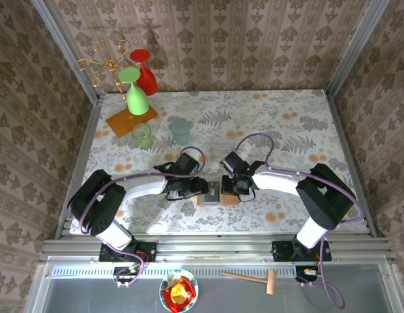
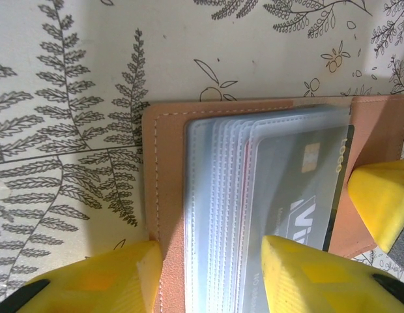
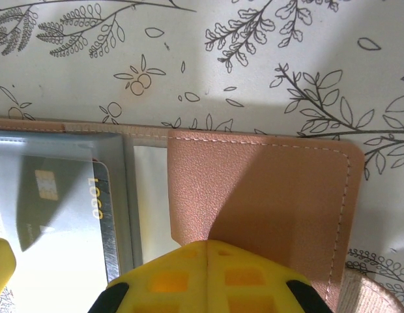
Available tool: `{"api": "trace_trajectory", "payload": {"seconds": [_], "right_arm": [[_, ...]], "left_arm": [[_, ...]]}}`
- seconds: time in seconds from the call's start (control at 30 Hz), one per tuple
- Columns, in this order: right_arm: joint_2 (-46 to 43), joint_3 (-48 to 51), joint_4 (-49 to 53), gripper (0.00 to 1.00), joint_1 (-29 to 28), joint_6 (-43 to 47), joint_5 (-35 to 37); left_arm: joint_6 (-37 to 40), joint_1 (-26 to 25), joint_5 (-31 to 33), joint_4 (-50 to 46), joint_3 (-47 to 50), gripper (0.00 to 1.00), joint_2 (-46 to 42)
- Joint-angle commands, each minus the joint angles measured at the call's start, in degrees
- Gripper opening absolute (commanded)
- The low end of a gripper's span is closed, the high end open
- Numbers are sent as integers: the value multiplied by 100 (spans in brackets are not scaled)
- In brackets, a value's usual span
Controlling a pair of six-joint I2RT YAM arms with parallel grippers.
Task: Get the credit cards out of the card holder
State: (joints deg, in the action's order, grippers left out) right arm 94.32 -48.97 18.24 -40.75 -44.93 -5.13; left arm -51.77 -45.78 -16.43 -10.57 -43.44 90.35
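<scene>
Top view: floral table [image 1: 287,117]. Card holder [image 1: 218,195] lies open and flat near the front edge, midway between the two arms. Both arms reach inward to it, left gripper [image 1: 203,188] at its left side, right gripper [image 1: 228,188] at its right side.

Left wrist view: salmon leather flap of the card holder [image 2: 169,195] with a fanned stack of clear plastic sleeves [image 2: 221,215] on top. A dark credit card [image 2: 300,189] with a gold chip sits inside the uppermost sleeve, not pulled out. Left gripper [image 2: 212,254] has its yellow fingers spread apart. One finger [image 2: 117,280] is at the flap's outer edge on the cloth; the other is down on the sleeves, over the card. A yellow finger of the right gripper shows at the far right.

Right wrist view: right gripper [image 3: 208,254] has its fingers pressed together, tips resting on the plain leather flap of the card holder [image 3: 267,189]. The same dark credit card [image 3: 58,202] is seen to the left, under its sleeve.

Back left of the table: wine-glass rack with an orange base [image 1: 130,122], holding a green glass [image 1: 135,94] and a red glass [image 1: 144,75]. Two small tumblers [image 1: 161,134] stand beside it.
</scene>
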Motion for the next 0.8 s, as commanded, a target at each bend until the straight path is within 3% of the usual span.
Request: {"api": "trace_trajectory", "payload": {"seconds": [0.0,0.2,0.77], "right_arm": [[163,292,125,5,6,71,116],[192,343,51,0,-3,98,141],[18,127,400,0,-3,187,230]], "left_arm": [[7,-21,207,-389,266,45,20],[-26,1,245,-455,345,43,-131],[198,138,245,-331,246,43,-993]]}}
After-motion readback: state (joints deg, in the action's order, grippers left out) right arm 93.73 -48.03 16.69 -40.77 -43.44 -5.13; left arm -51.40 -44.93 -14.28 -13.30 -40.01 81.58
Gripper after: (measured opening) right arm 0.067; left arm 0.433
